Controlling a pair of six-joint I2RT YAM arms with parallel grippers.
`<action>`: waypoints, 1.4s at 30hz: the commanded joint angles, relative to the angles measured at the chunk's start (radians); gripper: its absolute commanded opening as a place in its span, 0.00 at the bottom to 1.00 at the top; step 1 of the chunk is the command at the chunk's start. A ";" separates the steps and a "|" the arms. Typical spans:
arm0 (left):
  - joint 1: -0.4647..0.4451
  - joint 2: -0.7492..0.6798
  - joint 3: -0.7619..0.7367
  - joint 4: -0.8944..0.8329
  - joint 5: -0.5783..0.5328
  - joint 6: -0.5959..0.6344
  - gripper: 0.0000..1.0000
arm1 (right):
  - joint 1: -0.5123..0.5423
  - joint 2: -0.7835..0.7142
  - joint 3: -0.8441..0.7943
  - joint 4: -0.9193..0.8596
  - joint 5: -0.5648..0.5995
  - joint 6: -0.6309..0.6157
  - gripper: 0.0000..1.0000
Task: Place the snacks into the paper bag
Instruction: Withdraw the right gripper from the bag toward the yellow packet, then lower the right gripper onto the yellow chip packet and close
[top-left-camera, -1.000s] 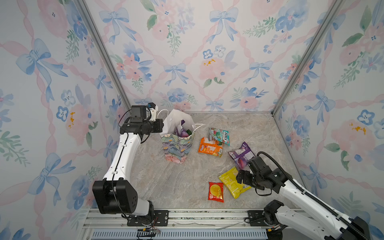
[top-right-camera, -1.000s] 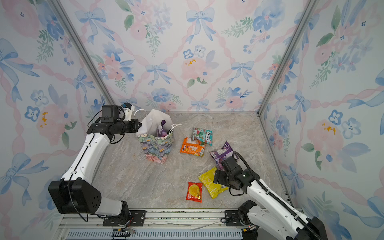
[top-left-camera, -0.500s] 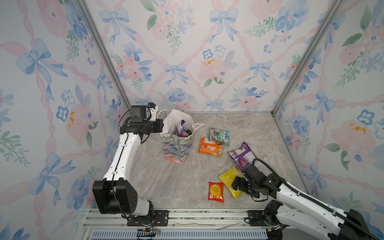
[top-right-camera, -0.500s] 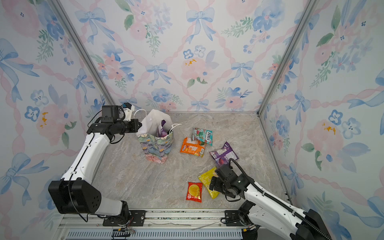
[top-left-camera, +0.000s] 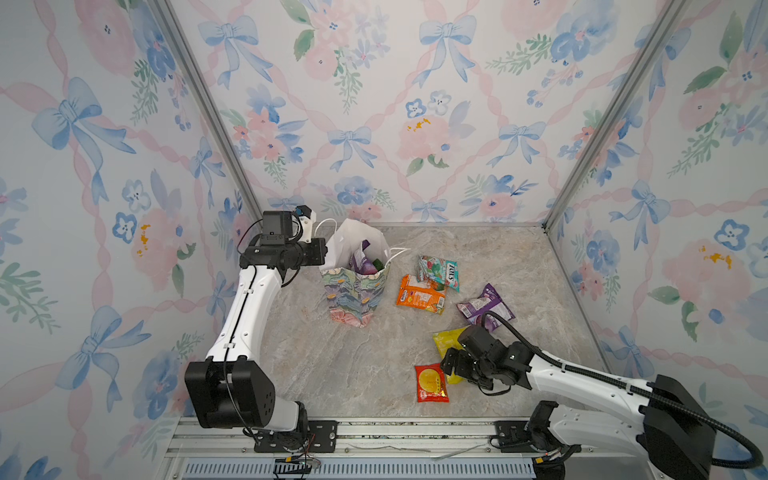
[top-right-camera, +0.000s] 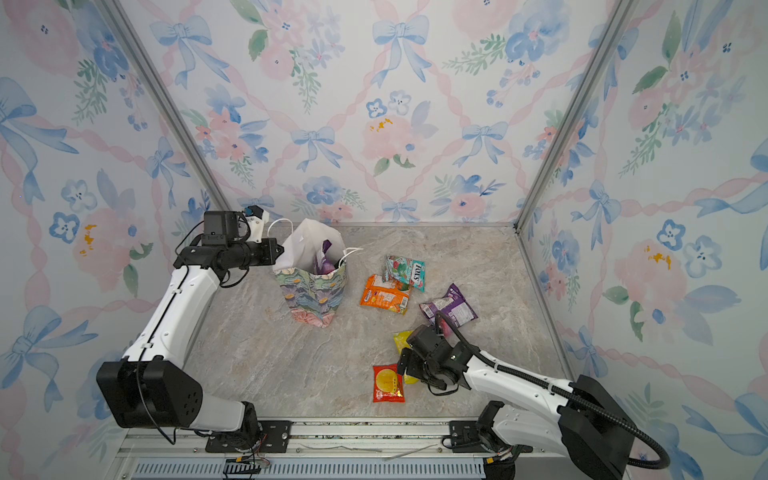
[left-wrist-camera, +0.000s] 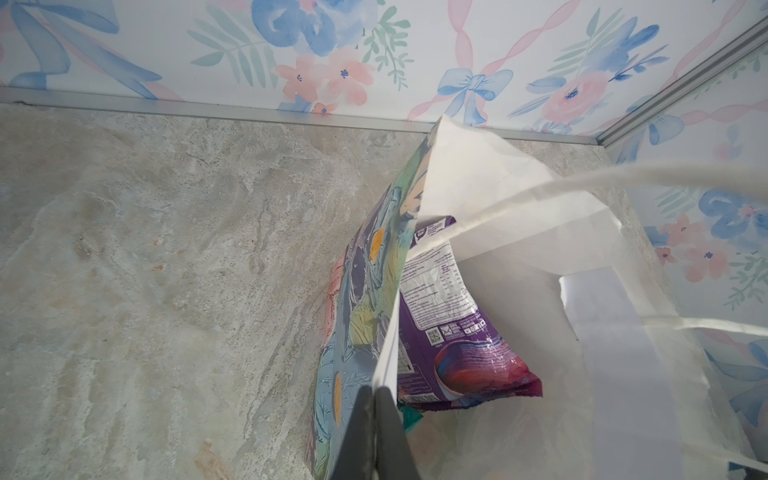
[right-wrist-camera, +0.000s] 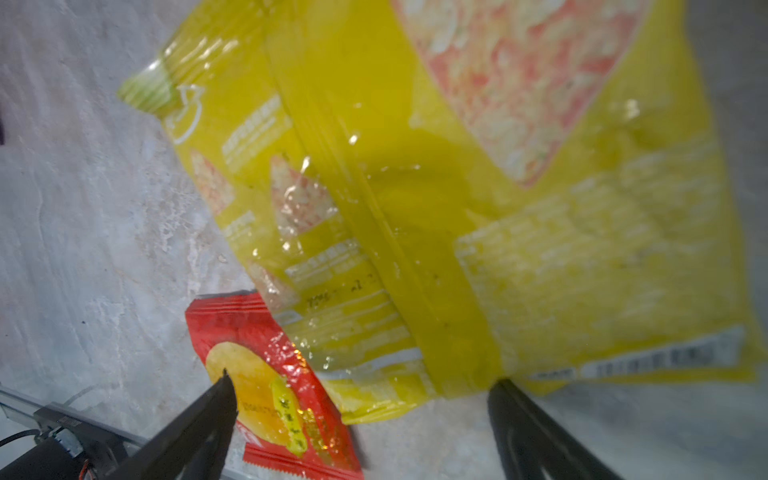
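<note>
Currently R claw (right-wrist-camera: 361, 378) gaping over yellow pkt (right-wrist-camera: 457, 208); L claw (left-wrist-camera: 376, 401) pinches bag (left-wrist-camera: 490, 178).

paper bag (top-left-camera: 353, 291) 1 | snacks outside it (top-left-camera: 420, 295) 5 | snacks inside (top-left-camera: 360, 262) 2

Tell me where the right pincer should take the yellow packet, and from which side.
Probably the yellow packet by its crimped end next to the red packet, from above. It lies flat, back seam up, so only an edge or a pinched fold offers hold. The open right pincer straddles that end; one finger sits over the red packet, so shifting away looks wise.
</note>
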 joint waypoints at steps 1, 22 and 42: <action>0.008 -0.006 -0.016 -0.023 -0.008 0.016 0.00 | 0.012 0.077 0.081 0.082 -0.010 -0.034 0.97; 0.009 -0.004 -0.016 -0.023 -0.010 0.016 0.00 | -0.385 -0.125 0.078 -0.064 -0.145 -0.329 0.86; 0.009 0.010 -0.012 -0.022 0.000 0.012 0.00 | -0.474 0.092 -0.004 0.132 -0.255 -0.381 0.79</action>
